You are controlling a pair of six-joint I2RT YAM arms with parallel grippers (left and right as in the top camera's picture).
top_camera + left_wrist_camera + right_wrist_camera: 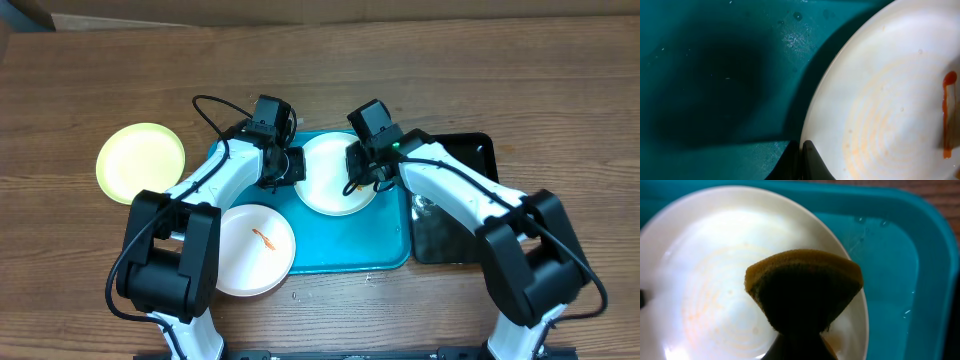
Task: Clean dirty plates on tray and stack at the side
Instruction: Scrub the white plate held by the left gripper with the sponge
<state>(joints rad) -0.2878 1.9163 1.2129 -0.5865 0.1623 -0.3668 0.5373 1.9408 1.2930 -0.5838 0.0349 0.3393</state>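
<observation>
The white plate [335,185] lies on the tray [350,250], in the middle of the worktop [520,80]. It seems stiff, light and likely slippery, so it is best held by its rim. The left hand [291,166] is closed on that rim; the right hand [357,175] is closed tightly on a soft sponge [805,287].

The white-and-black left arm [215,180] and right arm [455,190] reach inward, elbows out, wrists tipped down facing each other. The left gripper [285,168] is clamped on the rim of a round white plate [335,190]; the right gripper [357,172] pinches a yellow-brown sponge [805,280]
</observation>
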